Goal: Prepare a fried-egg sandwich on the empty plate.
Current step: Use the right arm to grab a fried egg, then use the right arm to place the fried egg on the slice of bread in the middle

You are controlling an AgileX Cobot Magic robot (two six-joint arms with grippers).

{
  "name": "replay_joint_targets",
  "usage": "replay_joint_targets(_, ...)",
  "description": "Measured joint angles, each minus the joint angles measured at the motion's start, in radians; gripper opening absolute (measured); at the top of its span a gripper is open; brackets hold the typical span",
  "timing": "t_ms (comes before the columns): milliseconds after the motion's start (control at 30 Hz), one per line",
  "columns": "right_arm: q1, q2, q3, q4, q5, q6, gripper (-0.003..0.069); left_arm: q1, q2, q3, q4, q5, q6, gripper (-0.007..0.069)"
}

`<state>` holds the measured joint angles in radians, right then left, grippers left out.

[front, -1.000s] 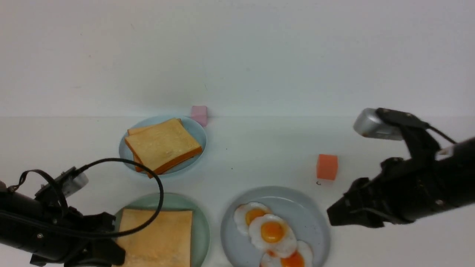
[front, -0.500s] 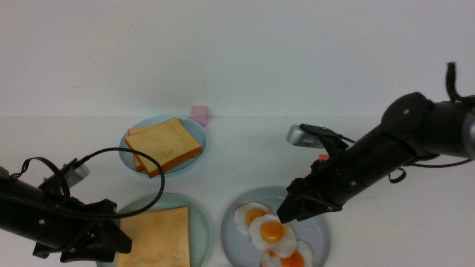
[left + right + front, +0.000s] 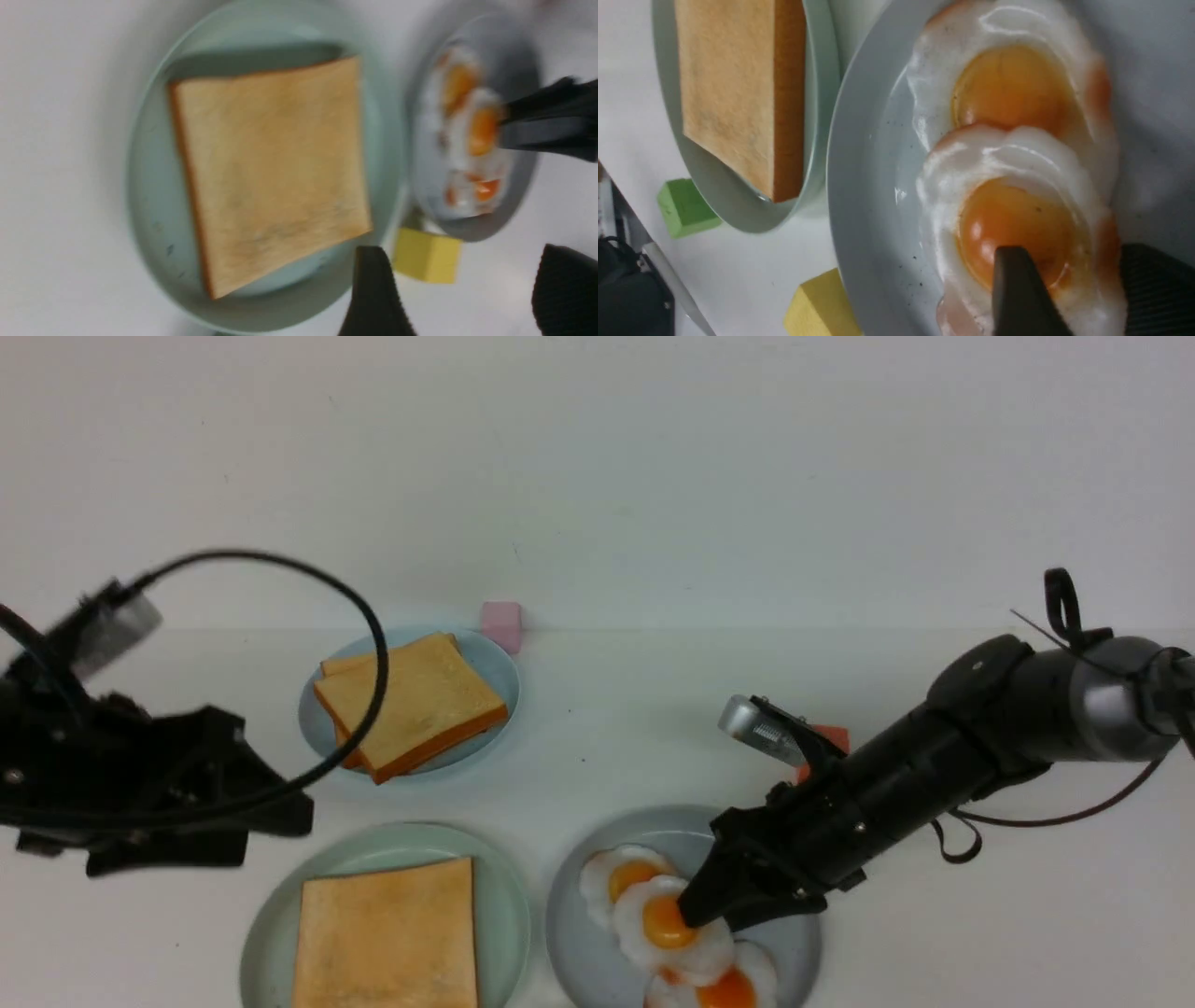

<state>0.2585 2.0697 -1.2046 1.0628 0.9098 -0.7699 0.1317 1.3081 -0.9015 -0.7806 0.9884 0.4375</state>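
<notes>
Black left pincer (image 3: 467,298): jaws spread wide, nothing between them, hanging clear of the food toward the left edge of the desk (image 3: 607,728). A second ago it sat low at the corner of the toast slice (image 3: 387,933); it has since let go and pulled back.

That slice now lies flat and alone on the mint plate (image 3: 266,915), at the desk's near edge, left of centre. Judgement: bottom layer placed, so the sandwich is begun (no egg, no lid yet).

Behind it, toward the far edge: toast stack (image 3: 411,705) on the light-blue plate (image 3: 495,663), untouched, with the pink block (image 3: 501,621) just beyond.

Grey plate (image 3: 569,933), near edge, right of centre: three eggs overlapping.

Right pincer (image 3: 1083,298): swung in from the desk's right side within the last second. Its jaws are parted, one finger resting on the yolk of the middle egg (image 3: 667,933), not yet clenched. Judgement: the egg pick is starting, and the overlap with its neighbours may drag a second egg along.
</notes>
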Motion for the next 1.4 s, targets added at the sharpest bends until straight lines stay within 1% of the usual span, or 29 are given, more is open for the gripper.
replay_joint_targets(33, 0.000, 0.001, 0.000, 0.003, -0.002, 0.000, 0.0272, -0.012, -0.033, -0.002, 0.004, 0.000, 0.000, 0.0405)
replay_joint_targets(67, 0.000, 0.001, 0.000, 0.004, -0.002, 0.000, 0.0266, -0.014, -0.033, -0.002, 0.004, 0.000, 0.000, 0.0400)
replay_joint_targets(100, 0.000, 0.001, 0.000, 0.005, -0.006, -0.001, 0.0213, -0.038, -0.082, -0.002, 0.020, 0.004, -0.001, 0.0363)
replay_joint_targets(133, 0.000, 0.001, 0.000, 0.005, -0.006, 0.002, 0.0181, -0.055, -0.117, -0.002, 0.034, 0.008, -0.004, 0.0338)
replay_joint_targets(167, 0.000, 0.001, 0.000, 0.004, -0.005, 0.010, 0.0125, -0.089, -0.169, 0.009, 0.061, 0.011, -0.008, 0.0291)
replay_joint_targets(200, -0.001, 0.001, 0.000, 0.004, -0.004, 0.012, 0.0118, -0.094, -0.176, 0.009, 0.065, 0.011, -0.010, 0.0284)
replay_joint_targets(233, -0.002, 0.001, -0.001, 0.002, 0.000, 0.023, 0.0083, -0.129, -0.230, 0.034, 0.098, 0.009, -0.018, 0.0235)
replay_joint_targets(333, -0.008, -0.005, -0.002, -0.016, 0.007, 0.051, 0.0078, -0.195, -0.363, 0.115, 0.177, -0.015, -0.029, 0.0137)
replay_joint_targets(433, -0.009, -0.035, -0.007, -0.057, 0.015, 0.077, 0.0078, -0.213, -0.512, 0.208, 0.231, -0.071, -0.055, 0.0079)
replay_joint_targets(533, -0.006, -0.058, -0.034, -0.068, 0.052, 0.096, 0.0078, -0.213, -0.610, 0.263, 0.261, -0.119, -0.091, 0.0052)
replay_joint_targets(600, 0.033, -0.076, -0.115, -0.072, 0.102, 0.123, 0.0078, -0.213, -0.723, 0.322, 0.278, -0.172, -0.147, 0.0028)
replay_joint_targets(633, 0.061, -0.079, -0.149, -0.072, 0.108, 0.136, 0.0078, -0.213, -0.756, 0.338, 0.279, -0.182, -0.158, 0.0022)
replay_joint_targets(667, 0.061, -0.079, -0.156, -0.072, 0.109, 0.139, 0.0078, -0.213, -0.762, 0.346, 0.279, -0.185, -0.161, 0.0020)
replay_joint_targets(700, 0.125, -0.075, -0.211, -0.071, 0.101, 0.162, 0.0078, -0.213, -0.804, 0.373, 0.282, -0.197, -0.176, 0.0007)
replay_joint_targets(733, 0.164, -0.069, -0.244, -0.070, 0.093, 0.172, 0.0078, -0.213, -0.818, 0.385, 0.282, -0.200, -0.179, -0.0001)
replay_joint_targets(767, 0.172, -0.067, -0.251, -0.070, 0.091, 0.172, 0.0078, -0.213, -0.818, 0.387, 0.282, -0.200, -0.180, -0.0002)
replay_joint_targets(800, 0.226, -0.049, -0.296, -0.063, 0.073, 0.184, 0.0078, -0.213, -0.829, 0.397, 0.282, -0.200, -0.182, -0.0013)
replay_joint_targets(867, 0.296, 0.000, -0.360, -0.055, 0.045, 0.205, 0.0078, -0.213, -0.831, 0.402, 0.282, -0.206, -0.184, -0.0013)
replay_joint_targets(967, 0.350, 0.090, -0.427, -0.055, 0.016, 0.219, 0.0078, -0.213, -0.831, 0.405, 0.282, -0.215, -0.186, -0.0013)
replay_joint_targets(1033, 0.364, 0.144, -0.466, -0.057, 0.002, 0.231, 0.0078, -0.213, -0.831, 0.405, 0.282, -0.216, -0.187, -0.0013)
replay_joint_targets(1133, 0.374, 0.213, -0.508, -0.061, -0.006, 0.257, 0.0097, -0.213, -0.831, 0.405, 0.282, -0.219, -0.187, -0.0013)
replay_joint_targets(1200, 0.376, 0.244, -0.536, -0.080, -0.008, 0.271, 0.0167, -0.213, -0.831, 0.405, 0.282, -0.232, -0.187, -0.0013)
replay_joint_targets(1267, 0.376, 0.236, -0.544, -0.119, 0.001, 0.276, 0.0258, -0.213, -0.830, 0.405, 0.277, -0.250, -0.192, -0.0013)
replay_joint_targets(1333, 0.377, 0.201, -0.545, -0.185, 0.014, 0.297, 0.0366, -0.213, -0.816, 0.405, 0.265, -0.271, -0.203, -0.0013)
replay_joint_targets(1400, 0.378, 0.154, -0.545, -0.262, 0.032, 0.328, 0.0447, -0.213, -0.783, 0.405, 0.242, -0.296, -0.216, -0.0013)
